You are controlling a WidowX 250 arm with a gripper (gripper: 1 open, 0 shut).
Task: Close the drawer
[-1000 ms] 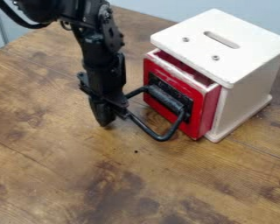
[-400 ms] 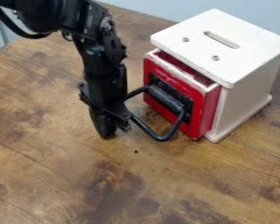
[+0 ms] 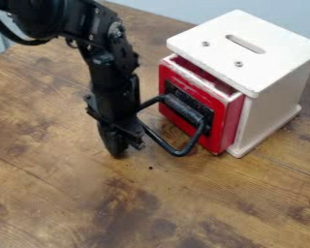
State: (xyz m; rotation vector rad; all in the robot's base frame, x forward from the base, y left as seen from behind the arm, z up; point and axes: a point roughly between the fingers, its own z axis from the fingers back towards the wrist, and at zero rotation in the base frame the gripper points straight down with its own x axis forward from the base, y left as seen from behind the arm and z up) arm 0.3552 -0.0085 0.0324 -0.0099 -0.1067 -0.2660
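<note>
The red drawer (image 3: 184, 81) sticks a little way out of the cream wooden casing (image 3: 277, 77), and its red interior shows as a narrow strip at the top. Its black front plate (image 3: 192, 108) faces left and carries a large black wire loop handle (image 3: 182, 149) that reaches out over the table. My black gripper (image 3: 117, 148) points straight down with its tip close to the tabletop. It stands just left of the loop's outer end and is shut, with nothing between its fingers. Whether it touches the wire I cannot tell.
The casing has a slotted top (image 3: 246, 44) and stands at the right of a worn wooden table (image 3: 67, 203). The arm (image 3: 100, 53) comes down from the upper left. The table's far edge runs along the top left.
The gripper has slid a short way toward the camera along the table, still shut. The drawer and its handle look unmoved.
</note>
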